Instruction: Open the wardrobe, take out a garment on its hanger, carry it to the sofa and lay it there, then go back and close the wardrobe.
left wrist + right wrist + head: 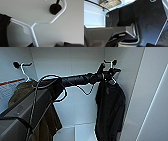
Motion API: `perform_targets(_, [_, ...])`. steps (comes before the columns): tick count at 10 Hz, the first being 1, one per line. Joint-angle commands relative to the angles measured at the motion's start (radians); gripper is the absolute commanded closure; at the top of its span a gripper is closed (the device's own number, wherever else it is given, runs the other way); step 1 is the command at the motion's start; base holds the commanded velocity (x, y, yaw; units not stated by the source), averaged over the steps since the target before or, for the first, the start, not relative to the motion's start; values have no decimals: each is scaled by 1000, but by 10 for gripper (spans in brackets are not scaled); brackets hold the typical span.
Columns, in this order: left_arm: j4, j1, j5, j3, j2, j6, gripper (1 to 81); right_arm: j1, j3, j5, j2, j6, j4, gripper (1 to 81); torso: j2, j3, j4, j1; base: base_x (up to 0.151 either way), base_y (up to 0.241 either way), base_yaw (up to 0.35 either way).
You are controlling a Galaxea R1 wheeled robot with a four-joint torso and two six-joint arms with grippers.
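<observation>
Reaching into the open wardrobe (75,62), the left claw (110,72) is meeting the hanger (113,80) at two o'clock, where the garment (110,109) is hanging; it is still open. Next: lifting the hook clear.

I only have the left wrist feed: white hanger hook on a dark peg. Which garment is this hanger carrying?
Observer: The black garment, hanging at the right side inside the wardrobe. The head view shows the left gripper up at its hanger.
Operator: Anything else hanging in there?
Observer: Yes, an olive-brown jacket on its own white hanger, on the left, apart from the black one.
Operator: Is the hook off the peg yet?
Observer: No, the head view shows the hook over the peg.
</observation>
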Motion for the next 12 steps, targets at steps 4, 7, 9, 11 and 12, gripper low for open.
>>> perform_targets(4, [29, -187, -26, 31, -22, 6, 10, 42, 8, -50, 2, -1, 6, 10, 0, 0, 0, 0, 0, 0, 0])
perform_targets(7, [30, -183, -27, 38, -30, 6, 10, 40, 8, -50, 2, -1, 3, 10, 0, 0, 0, 0, 0, 0, 0])
perform_targets(9, [35, -183, -27, 43, -33, 6, 811, 42, 8, -50, 2, -1, 3, 10, 0, 0, 0, 0, 0, 0, 0])
perform_targets(11, [35, -183, -27, 48, -42, 6, 811, 42, 8, -50, 2, -1, 3, 10, 0, 0, 0, 0, 0, 0, 0])
perform_targets(12, [37, -188, -27, 58, -54, 6, 811, 43, 8, -50, 2, -1, 1, 10, 0, 0, 0, 0, 0, 0, 0])
